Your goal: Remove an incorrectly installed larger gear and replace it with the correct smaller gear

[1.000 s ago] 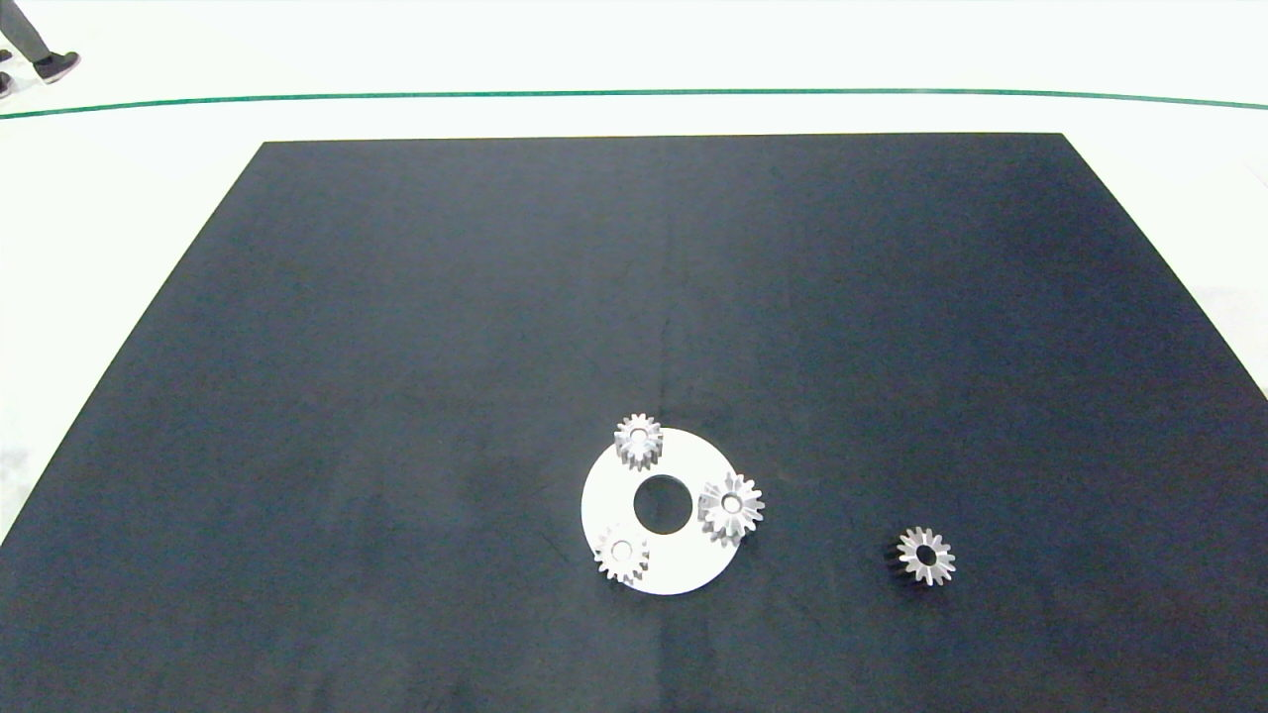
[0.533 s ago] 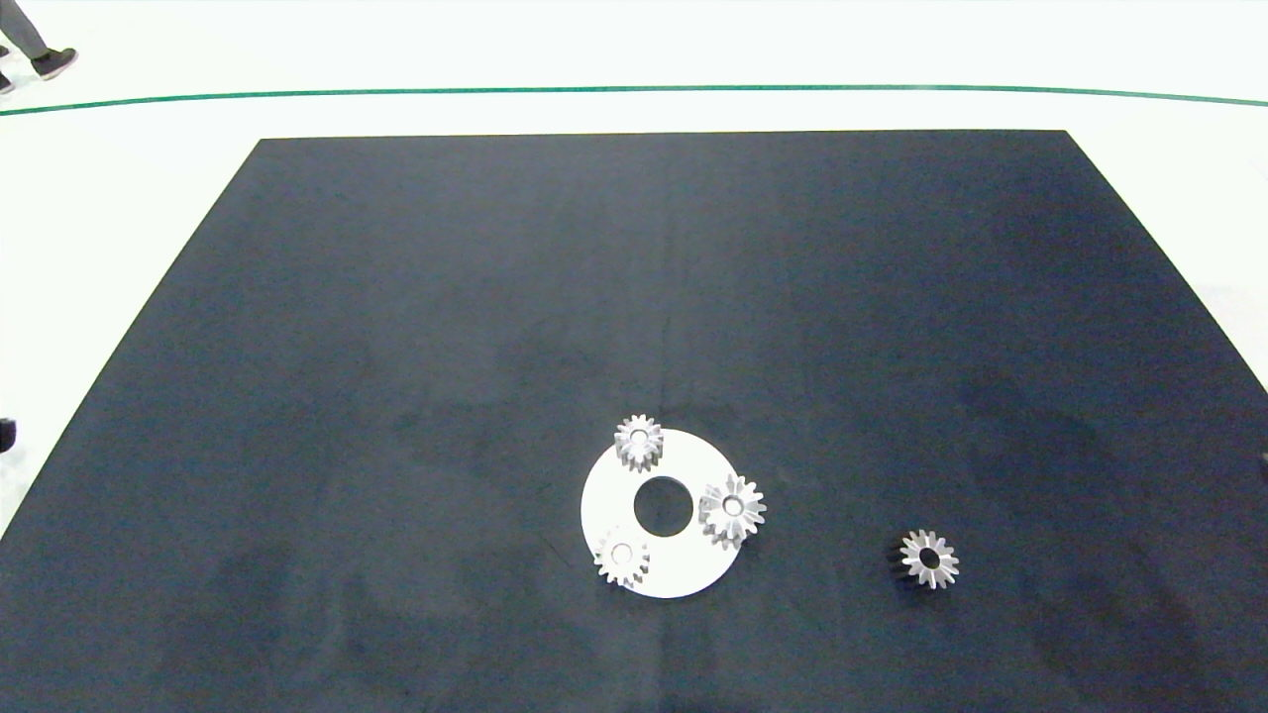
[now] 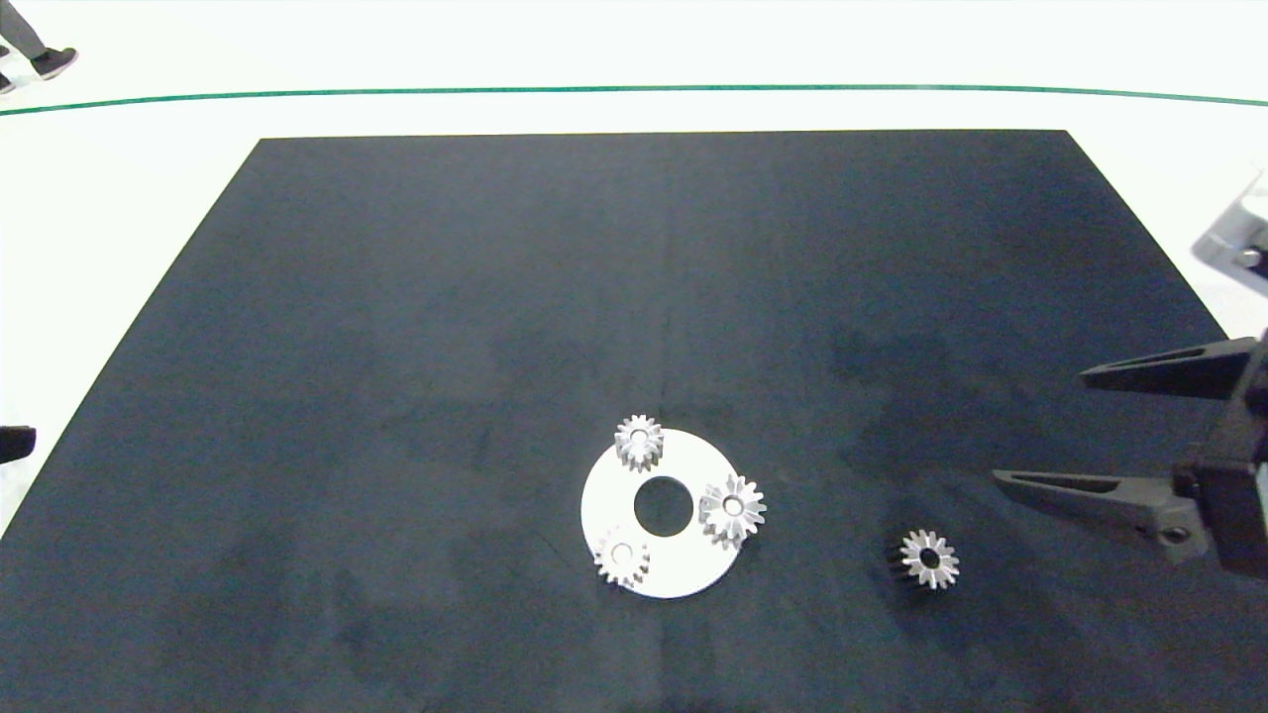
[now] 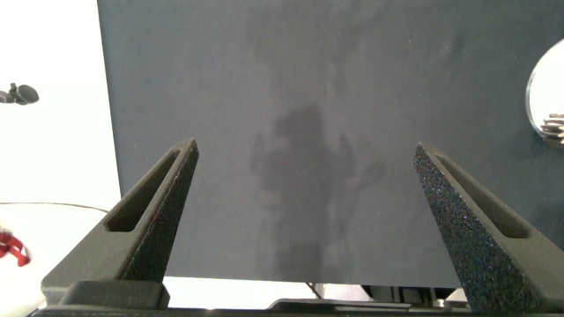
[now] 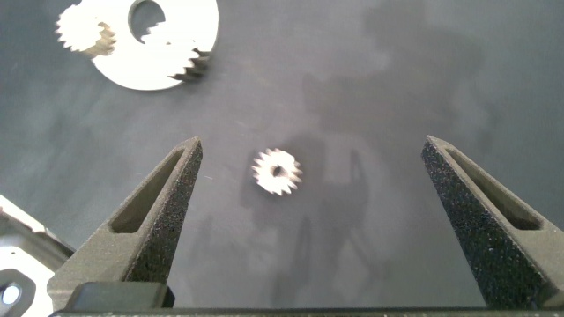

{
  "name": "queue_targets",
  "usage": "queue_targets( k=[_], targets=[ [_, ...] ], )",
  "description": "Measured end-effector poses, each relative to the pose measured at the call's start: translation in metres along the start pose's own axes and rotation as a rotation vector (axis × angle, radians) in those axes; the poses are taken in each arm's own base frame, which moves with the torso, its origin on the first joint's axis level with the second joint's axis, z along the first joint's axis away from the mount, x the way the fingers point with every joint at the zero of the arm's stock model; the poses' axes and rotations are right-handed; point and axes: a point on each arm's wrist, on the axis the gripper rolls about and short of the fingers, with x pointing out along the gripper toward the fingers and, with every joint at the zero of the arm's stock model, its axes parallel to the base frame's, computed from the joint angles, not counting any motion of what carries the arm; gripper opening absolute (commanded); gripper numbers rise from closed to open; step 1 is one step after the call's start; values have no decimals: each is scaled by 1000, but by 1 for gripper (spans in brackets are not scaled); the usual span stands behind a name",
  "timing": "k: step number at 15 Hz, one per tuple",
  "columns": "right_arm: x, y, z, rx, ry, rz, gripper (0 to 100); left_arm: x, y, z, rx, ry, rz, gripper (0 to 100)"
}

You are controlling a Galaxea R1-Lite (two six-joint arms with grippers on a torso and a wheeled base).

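Larger gear [image 3: 732, 507] star-toothed silver on flat white disc [image 3: 604, 495], smaller gear [image 3: 928, 559] apart, right gripper [image 3: 1040, 426] spread wide, empty

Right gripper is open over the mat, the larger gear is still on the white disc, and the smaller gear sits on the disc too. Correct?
Not quite. The smaller gear is not on the white disc; the head view shows it lying alone on the black mat, apart from the disc and to the right of it. The rest holds: the right gripper is open over the mat, and the larger gear sits on the disc.
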Motion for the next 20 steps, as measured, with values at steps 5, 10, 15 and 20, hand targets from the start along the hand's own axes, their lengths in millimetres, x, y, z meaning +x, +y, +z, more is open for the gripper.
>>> queue_targets(
  k=[5,10,15,20],
  targets=[
    [47,41,18,-118,94,60,100,-18,0,-7,21,-62,-9,100],
    [95,65,26,-138,186,91,100,-27,1,-12,35,-95,-16,100],
    [123,85,28,-185,234,106,100,-29,1,-13,36,-99,-18,100],
    [143,95,24,-207,272,99,100,-29,1,-14,39,-97,-17,100]
  ],
)
